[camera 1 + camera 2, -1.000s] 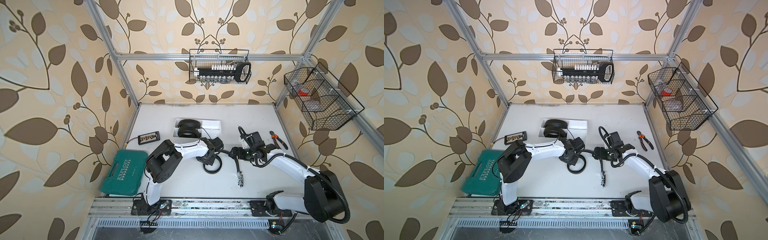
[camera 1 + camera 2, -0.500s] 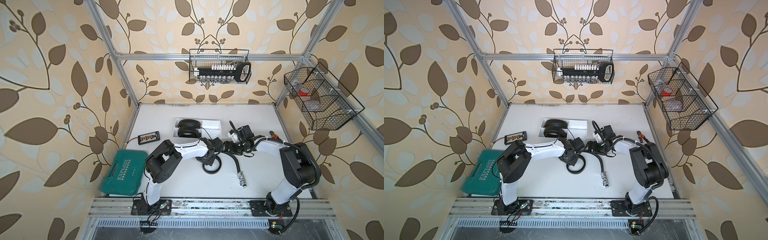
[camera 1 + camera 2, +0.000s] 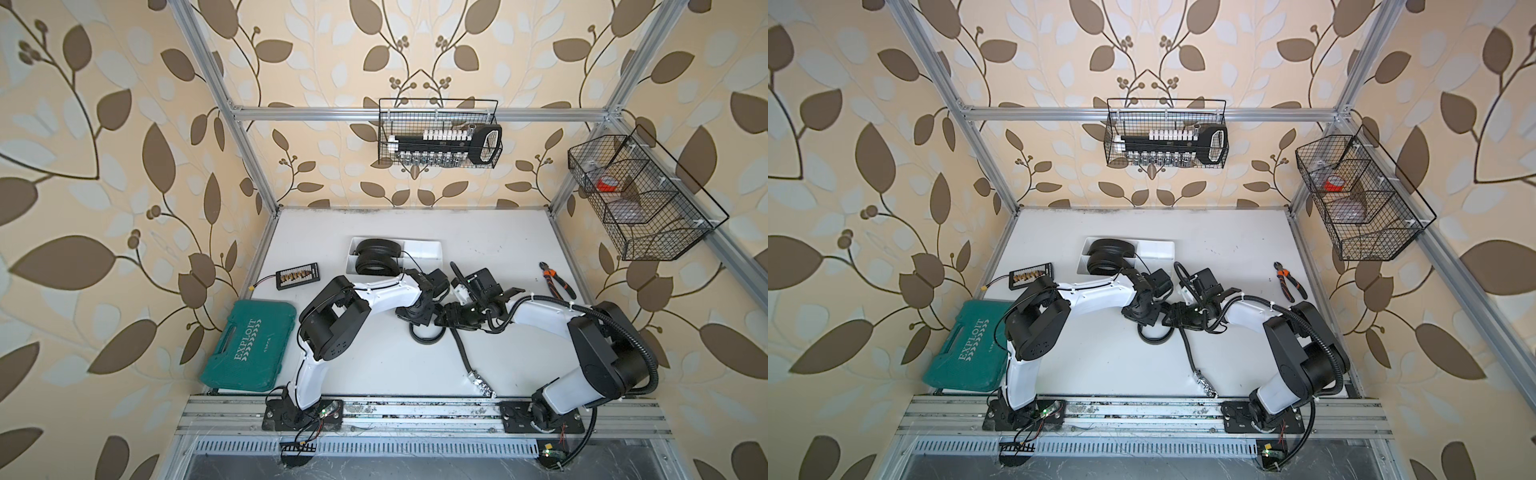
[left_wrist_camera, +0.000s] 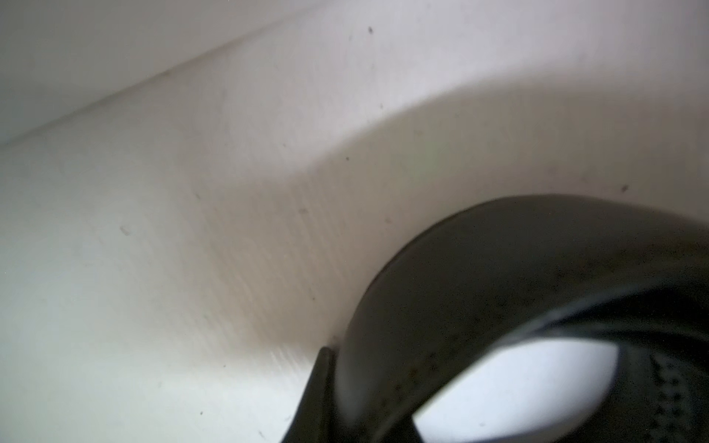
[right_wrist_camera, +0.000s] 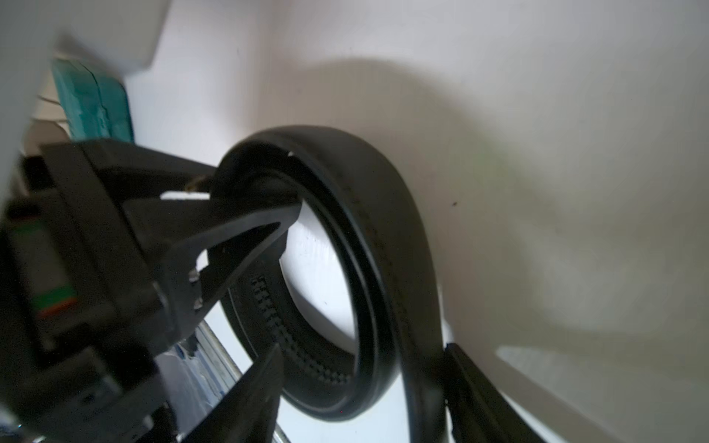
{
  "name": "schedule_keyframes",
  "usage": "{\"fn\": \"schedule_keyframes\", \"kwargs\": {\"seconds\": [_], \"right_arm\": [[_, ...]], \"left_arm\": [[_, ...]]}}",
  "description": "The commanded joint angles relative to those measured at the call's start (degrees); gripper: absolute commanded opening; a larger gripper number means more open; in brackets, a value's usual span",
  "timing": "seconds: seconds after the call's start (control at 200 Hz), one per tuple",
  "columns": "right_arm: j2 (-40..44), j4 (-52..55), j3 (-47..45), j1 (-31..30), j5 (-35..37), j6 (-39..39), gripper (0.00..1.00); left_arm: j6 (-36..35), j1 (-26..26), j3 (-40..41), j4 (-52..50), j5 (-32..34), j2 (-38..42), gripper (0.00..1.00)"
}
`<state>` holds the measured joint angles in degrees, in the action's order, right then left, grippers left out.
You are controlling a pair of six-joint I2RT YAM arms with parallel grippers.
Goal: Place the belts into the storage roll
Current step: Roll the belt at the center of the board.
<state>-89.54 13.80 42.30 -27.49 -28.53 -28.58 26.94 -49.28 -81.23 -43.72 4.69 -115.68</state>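
Two belts [image 3: 376, 259] are seen coiled in the storage tray [image 3: 428, 249], while the third belt [image 3: 424, 340], half-wound on the counter [image 3: 374, 374], is clamped by the left gripper [image 5: 253, 193] and its tail has just been straddled by the narrowing right gripper [image 3: 446, 319], so coiling can be finished.

Your right gripper [image 3: 445, 321] now sits close beside the left gripper [image 3: 419, 321], where a second ago it stood apart. Its jaws stand narrower and straddle the belt's [image 3: 462, 349] loose tail. The right elbow [image 3: 602, 345] sits farther back from the front rail [image 3: 415, 409], and the buckle [image 3: 480, 380] lies slightly nearer it.
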Motion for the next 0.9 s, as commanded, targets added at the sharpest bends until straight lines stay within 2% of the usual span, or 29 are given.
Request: {"fn": "schedule_keyframes", "kwargs": {"seconds": [0.0, 0.11, 0.25, 0.38, 0.525, 0.6, 0.66, 0.79, 0.895], "right_arm": [[-1.3, 1.4, 3.3, -4.5, 6.5, -3.6, 0.61], [-1.6, 1.9, 3.8, -7.0, 13.2, -6.5, 0.55], [-1.9, 1.8, 3.9, -8.2, 17.1, -8.5, 0.45], [-3.6, 5.0, 5.8, -9.9, 20.1, -6.7, 0.24], [-1.3, 6.3, 4.6, -9.1, 22.2, -5.7, 0.09], [-0.2, 6.7, 4.4, -7.5, 21.0, -5.2, 0.07], [0.4, 7.5, 4.4, -6.3, 20.3, -4.7, 0.07], [1.5, 9.9, 5.1, -3.4, 21.0, -3.2, 0.07], [1.3, 11.2, 5.8, -0.2, 19.2, -1.1, 0.07]], "left_arm": [[4.7, 0.1, -0.5, 1.6, -5.7, -2.1, 0.00], [7.5, 0.1, 0.7, 3.2, -8.4, -1.2, 0.00], [11.0, 0.1, 2.7, 5.2, -10.7, 0.3, 0.00], [12.8, 0.1, 5.0, 8.4, -12.9, 2.1, 0.00], [11.6, 0.0, 9.1, 12.7, -13.2, 7.9, 0.10], [10.6, -0.1, 14.1, 18.8, -14.6, 14.1, 0.33], [10.5, -0.3, 17.5, 21.6, -13.2, 19.5, 0.52], [8.8, -0.5, 23.7, 24.8, -10.6, 30.1, 0.76], [7.3, -2.3, 28.1, 28.2, -10.1, 35.7, 0.95]]}}
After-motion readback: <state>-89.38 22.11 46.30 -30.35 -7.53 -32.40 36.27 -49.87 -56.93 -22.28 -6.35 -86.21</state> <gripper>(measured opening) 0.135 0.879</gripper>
